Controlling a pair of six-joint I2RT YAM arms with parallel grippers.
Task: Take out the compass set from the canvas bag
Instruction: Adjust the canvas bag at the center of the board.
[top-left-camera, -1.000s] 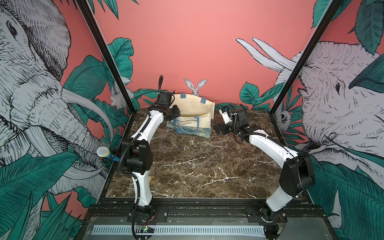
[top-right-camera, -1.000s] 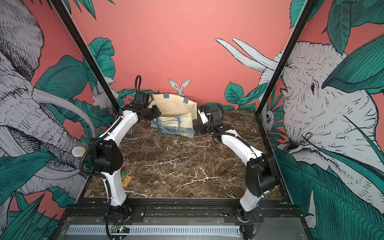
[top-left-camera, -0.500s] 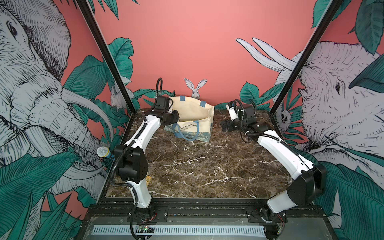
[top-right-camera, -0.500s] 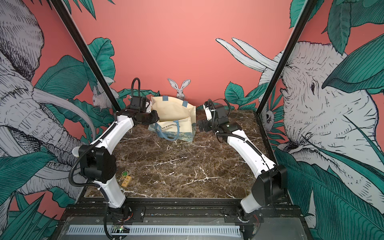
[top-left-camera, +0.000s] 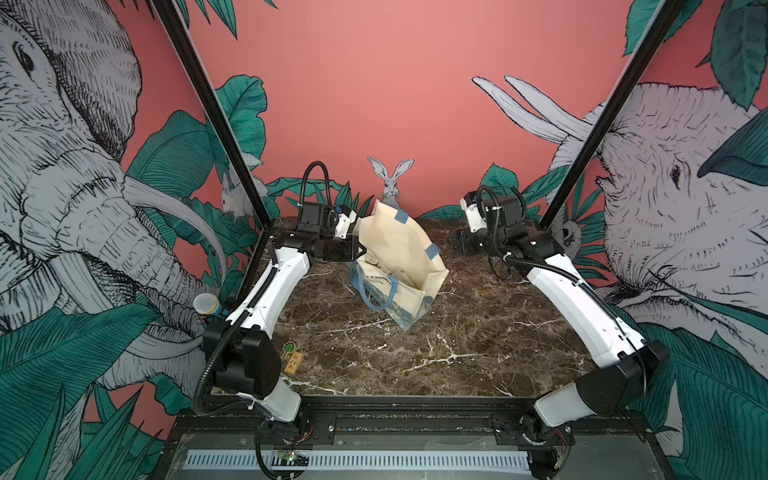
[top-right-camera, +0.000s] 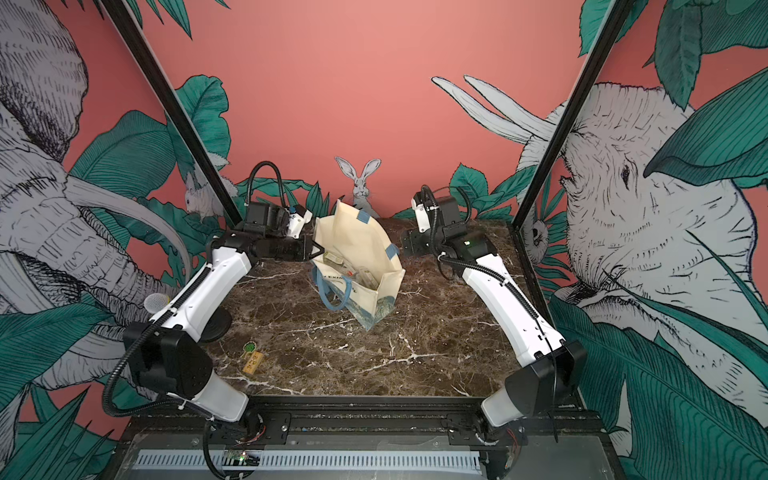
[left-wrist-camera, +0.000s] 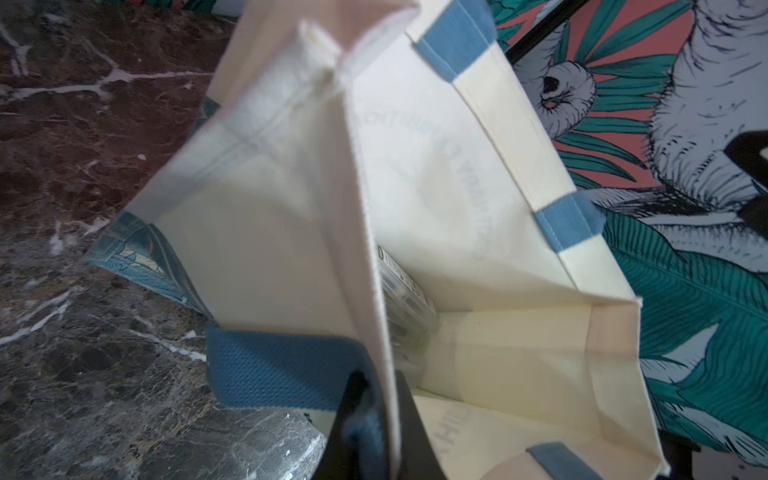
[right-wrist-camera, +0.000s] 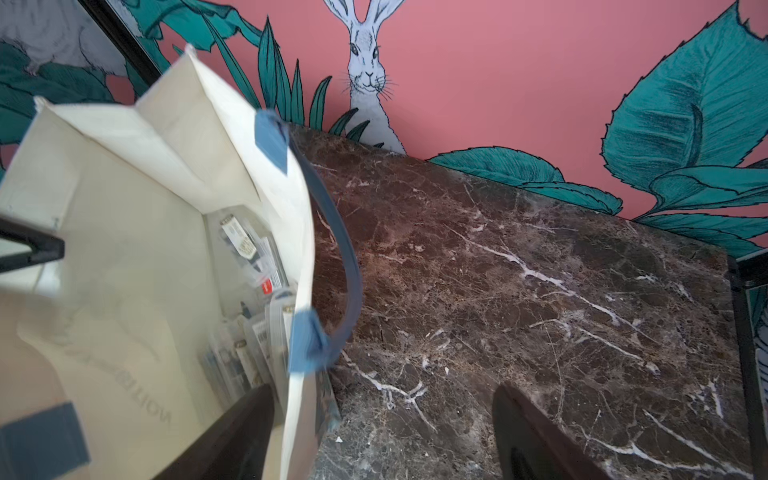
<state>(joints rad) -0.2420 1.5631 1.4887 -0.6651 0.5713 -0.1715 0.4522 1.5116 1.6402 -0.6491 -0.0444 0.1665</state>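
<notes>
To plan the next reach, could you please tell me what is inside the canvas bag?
The canvas bag holds clear plastic packets with printed labels, resting at its bottom. Whether the compass set is among them cannot be told; the walls cover the rest.

One canvas bag (top-left-camera: 399, 241); one microphone (top-left-camera: 205, 303); one yellow tag (top-left-camera: 294, 360); packets (right-wrist-camera: 245, 249) inside, number unclear.

Cream canvas bag (top-left-camera: 399, 245) with blue handles, tilted, mouth gaping wide, one rim edge pinched in the left hand (top-left-camera: 362, 250). Deep inside, below that hand, lies the clear-packaged compass set (top-right-camera: 359, 276).
</notes>
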